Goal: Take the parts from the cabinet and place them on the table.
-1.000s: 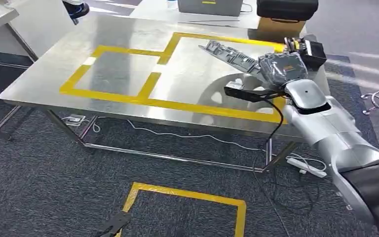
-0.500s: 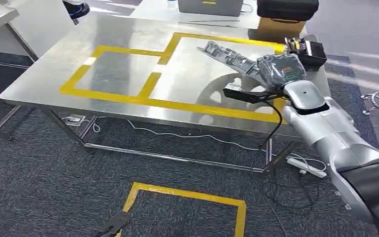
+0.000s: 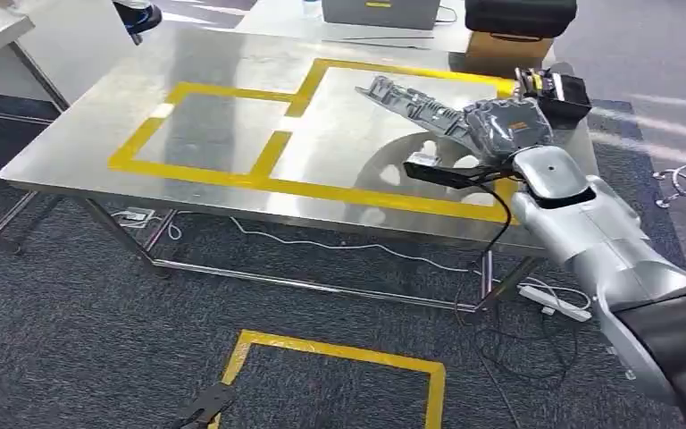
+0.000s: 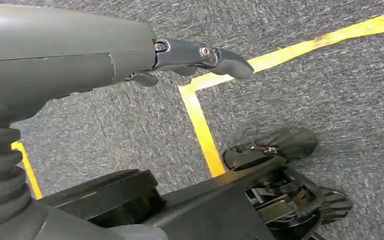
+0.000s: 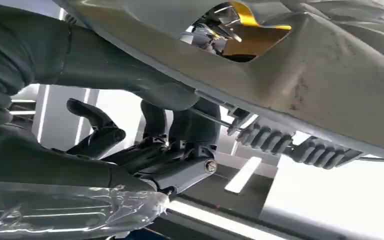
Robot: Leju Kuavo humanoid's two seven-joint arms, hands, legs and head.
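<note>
The right robot hand [image 3: 505, 125] grips the grey part [image 3: 411, 101], which has crept slightly further out ahead of it over the desk [image 3: 232, 134]; judging by this, set-down is near

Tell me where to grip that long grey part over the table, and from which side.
Grip the long grey part at its near end, coming from the table's right side, as the right hand does now. The part is long and narrow, slanting up-left over the larger yellow-taped box, so that end is probably the easiest to reach and close the fingers around.
</note>
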